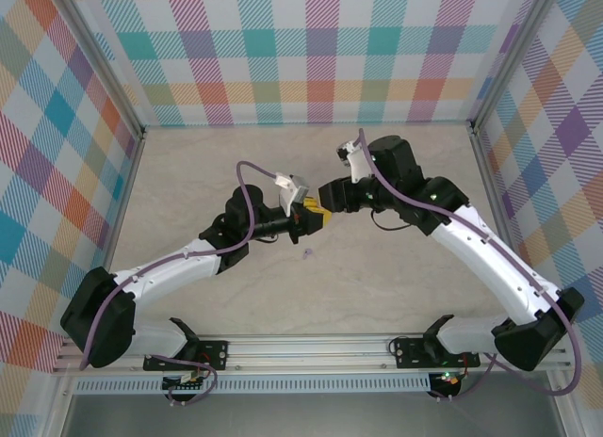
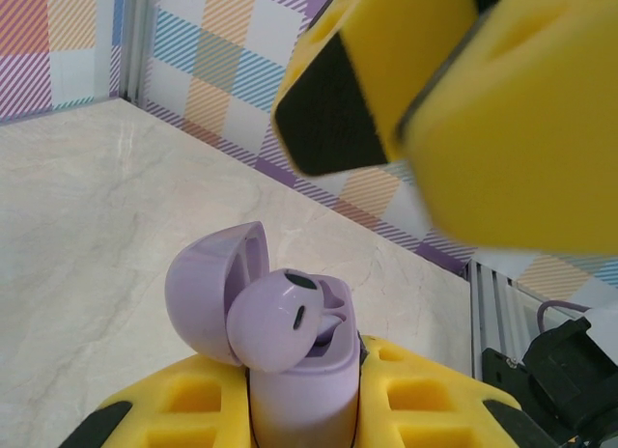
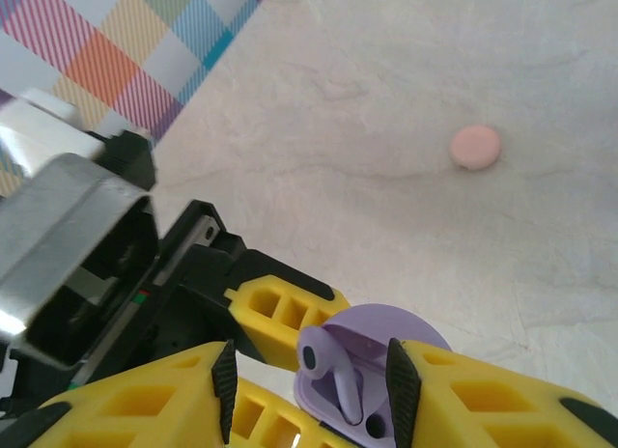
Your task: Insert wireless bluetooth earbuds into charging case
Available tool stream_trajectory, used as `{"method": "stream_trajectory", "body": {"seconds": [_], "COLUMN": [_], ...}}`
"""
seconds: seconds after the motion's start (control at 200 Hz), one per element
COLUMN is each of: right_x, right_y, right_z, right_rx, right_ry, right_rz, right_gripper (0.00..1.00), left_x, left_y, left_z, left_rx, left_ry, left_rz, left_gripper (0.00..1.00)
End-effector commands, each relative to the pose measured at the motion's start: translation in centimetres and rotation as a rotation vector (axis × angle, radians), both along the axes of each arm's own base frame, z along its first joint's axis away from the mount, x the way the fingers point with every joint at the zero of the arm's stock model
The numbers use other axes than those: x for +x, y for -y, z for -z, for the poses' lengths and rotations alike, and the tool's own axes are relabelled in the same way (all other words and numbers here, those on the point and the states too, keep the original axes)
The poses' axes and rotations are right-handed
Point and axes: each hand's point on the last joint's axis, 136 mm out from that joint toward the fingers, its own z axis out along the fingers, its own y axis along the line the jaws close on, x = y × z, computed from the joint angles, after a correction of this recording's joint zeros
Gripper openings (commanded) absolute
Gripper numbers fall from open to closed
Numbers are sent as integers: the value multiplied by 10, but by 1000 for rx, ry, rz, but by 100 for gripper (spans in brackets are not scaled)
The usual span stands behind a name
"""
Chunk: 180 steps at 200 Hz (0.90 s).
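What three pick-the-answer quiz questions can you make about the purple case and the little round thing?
1. Where is the purple case?
A. inside a box
B. between the yellow fingers of the left gripper
C. stuck to the checked wall

2. What colour is the small round disc lying on the table?
A. green
B. black
C. pink

3. How is the lid of the case?
A. flipped open
B. shut tight
C. taken off and gone

Answers:
1 B, the left wrist view shows the case standing between the yellow fingers.
2 C, the right wrist view shows a pink disc on the pale table.
3 A, the lid leans back and an earbud sits in the opening.
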Motion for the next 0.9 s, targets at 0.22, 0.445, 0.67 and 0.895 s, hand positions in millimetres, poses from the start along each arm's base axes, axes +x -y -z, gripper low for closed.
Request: {"method": "stream_trajectory", "body": {"seconds": [0.22, 0.445, 0.67, 0.895], "right_x": [-5, -2, 0, 1], "right_y": [-4, -1, 4, 9], "right_z": [7, 16, 17, 18], "right_rx": [-50, -91, -113, -127], "right_ry": [-45, -69, -62, -55], "right_rz": [-41, -29, -2, 13], "right_gripper": [40, 40, 36, 34], "left_x": [-15, -14, -13, -11], "left_y": [4, 4, 2, 1], "left_z": [-15, -16, -16, -15], "left_rx": [-5, -4, 1, 4], "left_ry": [60, 62, 67, 68], "left_rz": [50, 48, 31, 16], "left_gripper": [6, 6, 6, 5]}}
